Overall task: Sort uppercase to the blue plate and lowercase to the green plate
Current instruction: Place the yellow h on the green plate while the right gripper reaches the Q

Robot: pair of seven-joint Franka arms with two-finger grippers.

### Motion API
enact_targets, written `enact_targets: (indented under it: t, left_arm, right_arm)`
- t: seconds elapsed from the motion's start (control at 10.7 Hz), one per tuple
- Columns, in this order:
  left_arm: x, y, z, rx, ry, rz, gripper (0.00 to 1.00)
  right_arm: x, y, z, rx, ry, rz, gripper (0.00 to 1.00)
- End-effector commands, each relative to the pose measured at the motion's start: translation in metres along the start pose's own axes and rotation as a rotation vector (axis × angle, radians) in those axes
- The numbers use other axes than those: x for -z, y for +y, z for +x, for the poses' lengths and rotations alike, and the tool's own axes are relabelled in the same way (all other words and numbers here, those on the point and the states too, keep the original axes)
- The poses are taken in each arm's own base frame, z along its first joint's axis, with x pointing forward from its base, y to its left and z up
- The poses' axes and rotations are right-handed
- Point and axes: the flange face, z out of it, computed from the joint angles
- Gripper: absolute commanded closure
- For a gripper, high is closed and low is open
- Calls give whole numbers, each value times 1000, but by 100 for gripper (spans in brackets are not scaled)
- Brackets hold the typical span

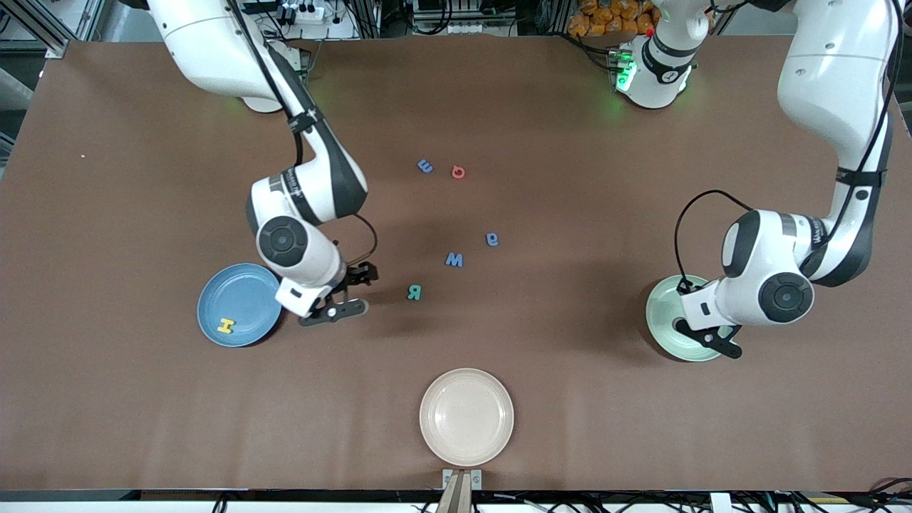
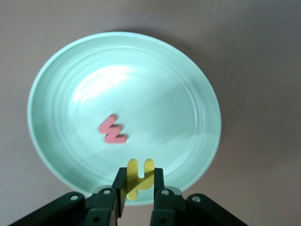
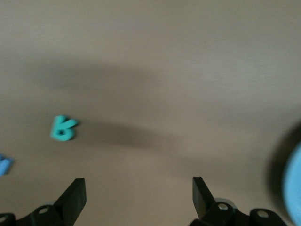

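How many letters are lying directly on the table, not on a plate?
5: blue letter beside the red Q, farthest from the front camera; rounded blue letter; blue M/W; teal R, nearest. Some may be hidden under the arms.

Yellow H [image 1: 225, 326] on blue plate [image 1: 239, 285], left gripper [image 1: 705, 335] over green plate [image 1: 662, 313]

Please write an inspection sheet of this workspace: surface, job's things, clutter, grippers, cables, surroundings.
Surface: brown table.
Job's things: yellow H on blue plate; red letter in green plate; teal R, blue M, red Q, two blue letters on table.
Clutter: cream plate.
Grippers: left gripper over green plate, jaws shut on yellow letter; right gripper open beside blue plate.
Cables: black cable on left arm.
Surroundings: equipment, cables and orange packets beyond the table.
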Motion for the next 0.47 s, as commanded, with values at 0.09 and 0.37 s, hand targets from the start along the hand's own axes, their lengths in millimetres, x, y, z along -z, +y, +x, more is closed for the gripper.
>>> enact_targets:
  t: [0.09,0.37]
  left_arm:
    - [15,-1,3,84,34,1,0]
    - [60,0,0,106,96,20,0]
  right_arm:
    - [5,-80,-22,36,-5,10,0]
    - [-2,-159,-51,158,1,4,0]
